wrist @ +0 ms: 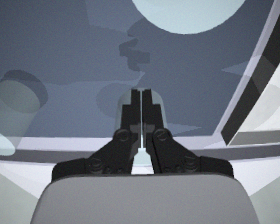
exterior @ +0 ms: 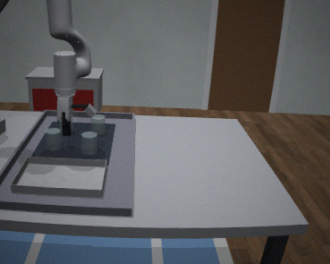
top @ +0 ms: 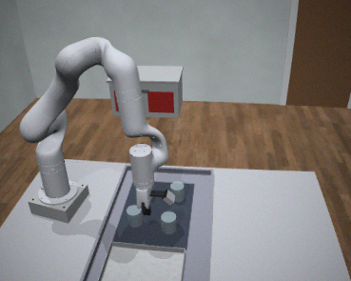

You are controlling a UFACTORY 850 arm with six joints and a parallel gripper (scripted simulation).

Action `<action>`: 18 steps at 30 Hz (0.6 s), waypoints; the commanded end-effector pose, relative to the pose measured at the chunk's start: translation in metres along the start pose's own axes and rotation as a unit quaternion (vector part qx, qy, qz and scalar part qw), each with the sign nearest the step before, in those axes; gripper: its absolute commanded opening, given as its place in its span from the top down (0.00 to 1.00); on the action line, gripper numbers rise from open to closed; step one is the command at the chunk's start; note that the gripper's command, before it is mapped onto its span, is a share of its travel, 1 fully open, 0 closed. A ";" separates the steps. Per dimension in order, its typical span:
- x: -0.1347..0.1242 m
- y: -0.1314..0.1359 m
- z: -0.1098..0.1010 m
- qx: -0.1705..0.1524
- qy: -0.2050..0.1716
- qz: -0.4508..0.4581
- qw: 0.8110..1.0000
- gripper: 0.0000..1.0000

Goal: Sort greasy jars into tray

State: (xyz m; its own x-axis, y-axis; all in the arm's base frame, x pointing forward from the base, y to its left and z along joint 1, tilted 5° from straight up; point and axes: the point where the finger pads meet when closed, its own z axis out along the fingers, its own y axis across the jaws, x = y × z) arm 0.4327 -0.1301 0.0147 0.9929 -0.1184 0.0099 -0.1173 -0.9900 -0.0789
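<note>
Door: brown point(top: 325, 42) point(exterior: 252, 48), set in the pale wall at the right.
Table: pale and broad point(top: 263, 209) point(exterior: 190, 174), bearing a rimmed steel-grey panel point(top: 199, 256) point(exterior: 122, 160) point(wrist: 55, 141).
Arm: white point(top: 130, 109) point(exterior: 60, 8), arched high from its base and reaching down over the mat, wrist pointing downward.
Cabinet: grey with red panels point(top: 161, 73) point(exterior: 64, 73), behind the table.
Mat: dark blue point(top: 151, 234) point(exterior: 73, 153) point(wrist: 75, 60), lying flat on the panel, just beside the tray.
Tray: shallow, pale inside point(top: 184, 266) point(exterior: 60, 191) point(wrist: 250, 139), resting flat on the panel, with no jar inside.
Gripper: black-fingered point(top: 146, 210) point(exterior: 66, 131) point(wrist: 141, 92), low over the mat among the jars; fingers narrow, brought together with nothing visible between; contact with a jar impossible to tell.
Near-left jar: standing upright on the mat point(top: 134, 216) point(exterior: 54, 140), just beside the fingers in the top view.
Near-right jar: upright on the mat point(top: 168, 223) point(exterior: 89, 143), apart from the near-left jar.
Far-right jar: upright on the mat, toward the far edge point(top: 178, 190) point(exterior: 98, 125).
Fourth jar: hidden behind the hand from top and exterior, visible at the left of the wrist view point(wrist: 19, 112).
</note>
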 end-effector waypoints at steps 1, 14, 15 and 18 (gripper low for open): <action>0.000 0.000 -0.001 0.000 0.001 0.000 1.000 1.00; -0.001 0.000 -0.001 0.000 0.001 0.000 1.000 1.00; -0.001 0.000 -0.001 0.000 0.001 0.000 1.000 1.00; -0.002 0.000 -0.001 0.000 0.001 0.000 1.000 1.00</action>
State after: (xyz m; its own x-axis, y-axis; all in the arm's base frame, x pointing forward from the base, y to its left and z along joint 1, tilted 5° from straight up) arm 0.4306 -0.1298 0.0147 0.9929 -0.1184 0.0099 -0.1173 -0.9900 -0.0789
